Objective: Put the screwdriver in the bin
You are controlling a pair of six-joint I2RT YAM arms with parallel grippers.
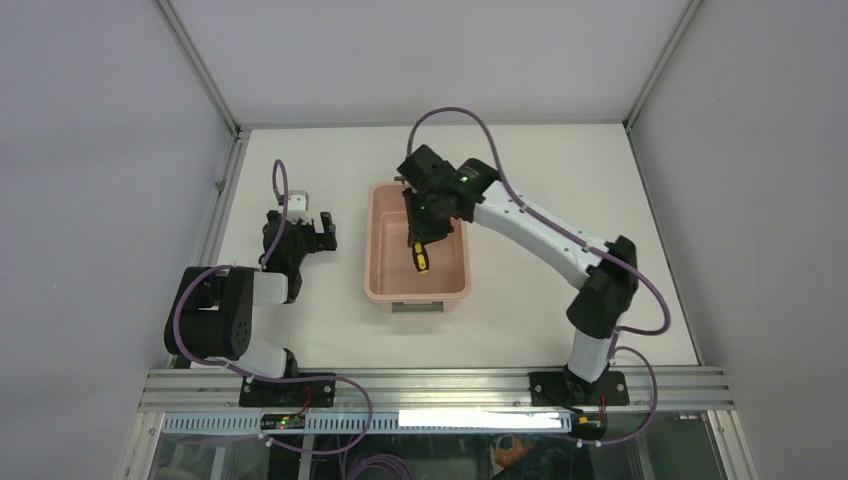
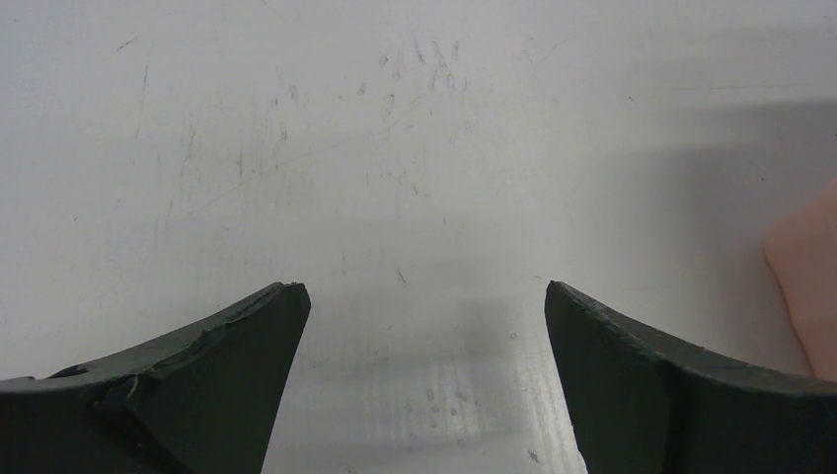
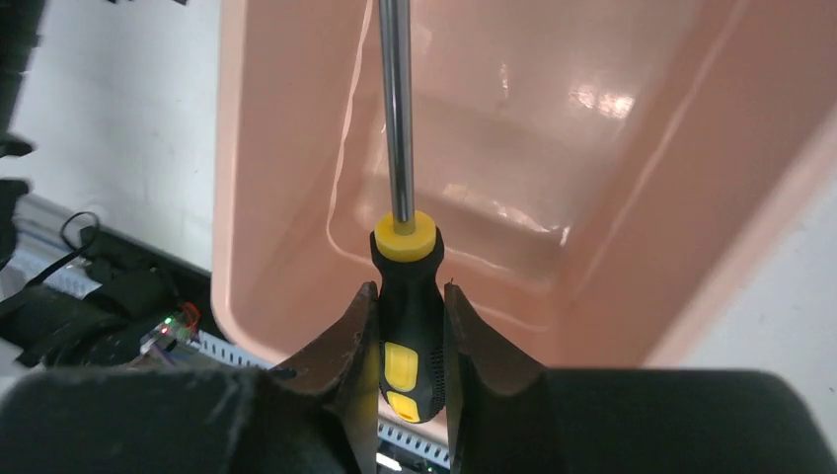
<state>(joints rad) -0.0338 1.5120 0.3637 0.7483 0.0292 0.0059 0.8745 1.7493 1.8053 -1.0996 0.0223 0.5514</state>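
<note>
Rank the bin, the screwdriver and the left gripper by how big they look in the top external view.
1. bin: clearly the largest.
2. left gripper, standing open.
3. screwdriver: smallest, though only part of it shows below the right gripper that holds it.

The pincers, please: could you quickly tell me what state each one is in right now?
Left pincer: open, holding nothing.
Right pincer: closed on the screwdriver, over the bin.
</note>
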